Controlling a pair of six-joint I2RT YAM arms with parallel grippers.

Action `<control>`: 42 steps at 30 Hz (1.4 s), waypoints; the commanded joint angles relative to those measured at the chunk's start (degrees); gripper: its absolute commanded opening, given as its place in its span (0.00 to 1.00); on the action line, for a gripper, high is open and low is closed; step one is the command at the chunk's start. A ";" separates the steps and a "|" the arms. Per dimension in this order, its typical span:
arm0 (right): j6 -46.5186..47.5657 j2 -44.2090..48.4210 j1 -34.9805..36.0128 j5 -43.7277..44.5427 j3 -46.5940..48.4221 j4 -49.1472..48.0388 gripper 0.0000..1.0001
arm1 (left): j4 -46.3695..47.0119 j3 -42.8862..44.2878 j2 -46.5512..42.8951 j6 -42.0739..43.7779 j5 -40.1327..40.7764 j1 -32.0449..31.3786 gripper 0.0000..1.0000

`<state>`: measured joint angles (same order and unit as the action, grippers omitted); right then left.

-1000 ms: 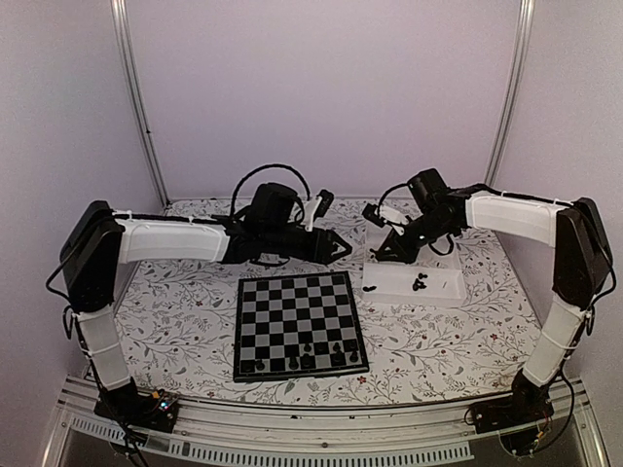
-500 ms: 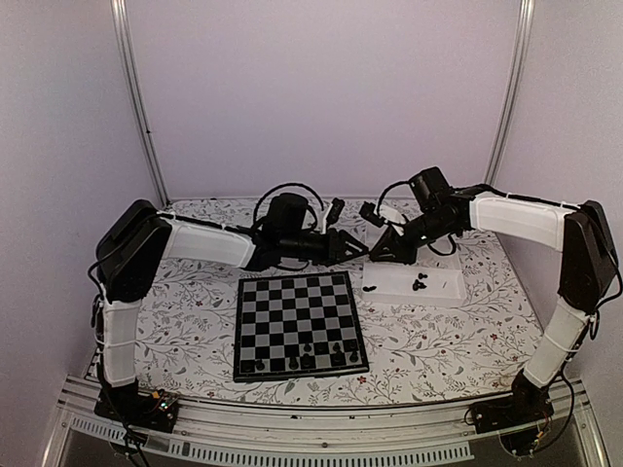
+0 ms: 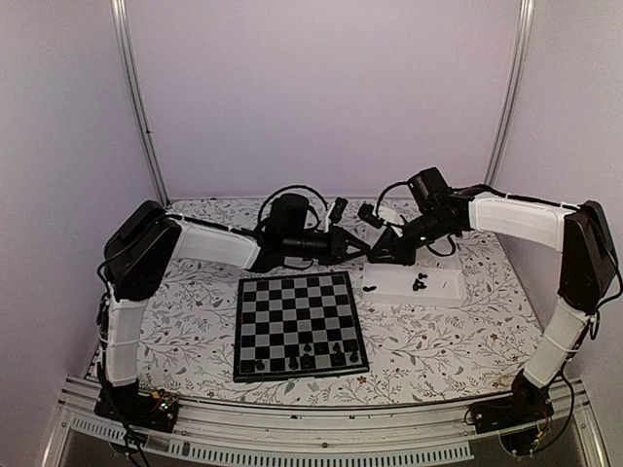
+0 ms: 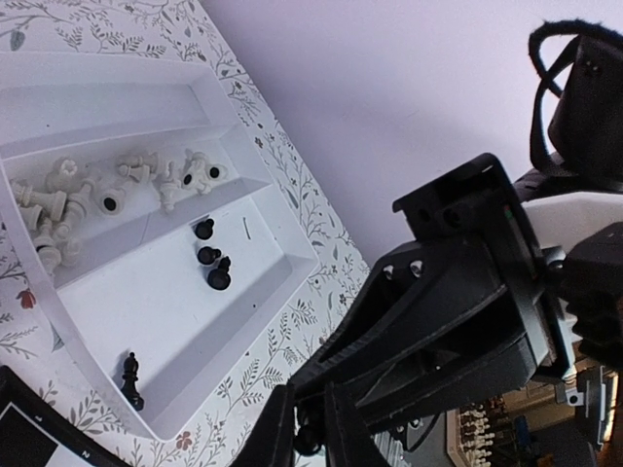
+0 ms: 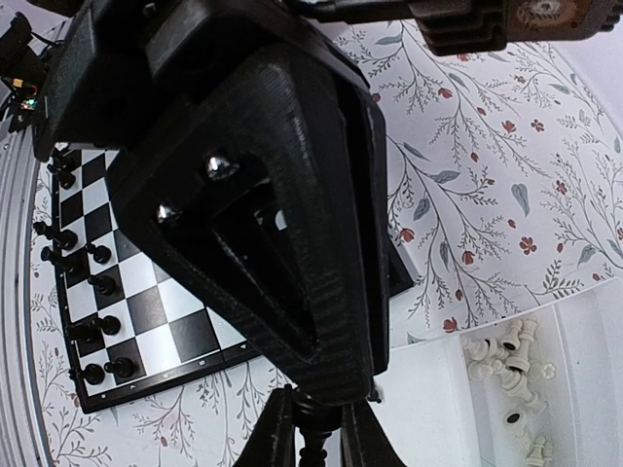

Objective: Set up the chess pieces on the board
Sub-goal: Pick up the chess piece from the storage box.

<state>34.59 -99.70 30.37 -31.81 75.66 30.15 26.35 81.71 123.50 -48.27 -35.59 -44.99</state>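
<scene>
The board [image 3: 297, 321] lies at the table's middle with several black chess pieces [image 3: 308, 348] on its near rows; it also shows in the right wrist view [image 5: 146, 311]. My right gripper [image 3: 376, 258] [image 5: 313, 433] is shut on a black chess piece [image 5: 313, 420] above the white tray's left end. My left gripper [image 3: 360, 249] [image 4: 310, 438] meets it tip to tip, its narrow jaws closing around the same black piece [image 4: 310, 440]. The tray [image 4: 146, 321] holds several white pieces [image 4: 117, 190] and a few black ones [image 4: 209, 258].
The white tray [image 3: 443, 292] sits right of the board on the floral tablecloth [image 3: 185, 321]. One black piece [image 4: 129, 379] lies at the tray's near corner. White pieces [image 5: 511, 370] show in the right wrist view. Walls and metal posts [image 3: 136, 97] close the back.
My left arm has swung right and its gripper has reached the right gripper above the tray's left end. The right gripper has lifted slightly toward it with the piece.
</scene>
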 commanded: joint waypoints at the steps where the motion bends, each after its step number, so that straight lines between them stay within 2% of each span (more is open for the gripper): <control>1: 0.14 1.63 0.35 0.55 -0.51 -0.05 0.06 | 3.16 1.51 1.78 -1.19 -2.10 -0.03 0.11; 7: -0.14 1.44 0.29 1.14 -0.91 -0.05 0.09 | 4.15 1.94 2.43 -1.83 -2.85 -0.05 0.00; 9: -0.20 1.36 0.24 1.90 -1.32 -0.01 0.20 | 4.66 2.08 2.44 -1.91 -2.88 -0.07 0.00; 11: -0.30 1.07 0.22 2.55 -1.91 -0.08 0.27 | 4.76 2.41 2.57 -1.93 -2.95 -0.03 0.00; 20: -1.34 0.33 -0.17 4.88 -1.99 -0.53 0.31 | 5.29 2.72 2.91 -2.29 -2.91 0.03 0.00; 23: -1.68 -0.12 -0.71 5.33 -1.90 -0.55 0.27 | 5.21 2.49 2.67 -2.29 -2.81 0.08 0.00; 28: -2.13 -0.46 -1.26 6.01 -1.73 -0.27 0.06 | 5.20 2.31 2.62 -2.21 -2.58 0.08 0.00; 30: -1.56 -0.11 -1.29 5.85 -2.02 0.08 0.02 | 5.23 2.31 2.54 -2.11 -2.51 0.11 0.00; 36: -0.66 1.06 -2.71 5.78 -4.14 0.25 0.00 | 0.11 1.87 0.00 2.88 -1.98 0.60 0.00; 42: -1.73 2.04 -9.60 1.85 -8.37 -2.13 0.00 | -19.41 -3.16 -10.45 21.22 4.27 -0.81 0.00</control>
<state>33.41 -99.70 25.67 -27.00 69.91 29.95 20.75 81.49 122.26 -41.19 -35.94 -44.91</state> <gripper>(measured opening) 0.059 0.069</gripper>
